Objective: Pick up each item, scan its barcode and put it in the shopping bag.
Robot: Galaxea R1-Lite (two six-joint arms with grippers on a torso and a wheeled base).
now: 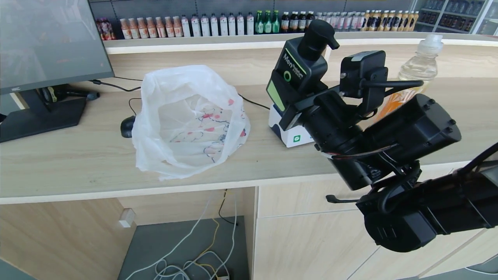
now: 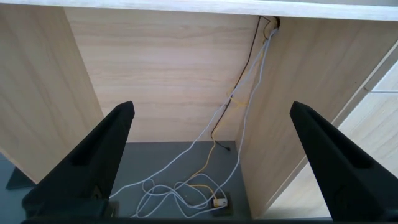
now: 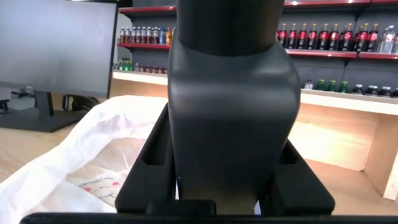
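Note:
My right gripper [image 1: 300, 111] is shut on a black pump bottle [image 1: 296, 72] with a green label and holds it upright above the counter, to the right of the shopping bag. In the right wrist view the bottle [image 3: 227, 106] stands between the fingers [image 3: 148, 171], with the bag [image 3: 74, 165] beyond it. The white plastic shopping bag [image 1: 186, 116] stands open on the wooden counter [image 1: 78, 155]. A clear bottle of orange drink [image 1: 418, 66] stands behind the right arm. My left gripper [image 2: 211, 109] hangs open below the counter, with nothing between its fingers.
A small white box [image 1: 288, 136] sits on the counter just under the held bottle. A monitor [image 1: 46, 42] stands at the far left, and a black mouse [image 1: 127, 126] lies beside the bag. Loose cables [image 2: 186, 186] lie on the floor under the counter. Drink shelves line the back wall.

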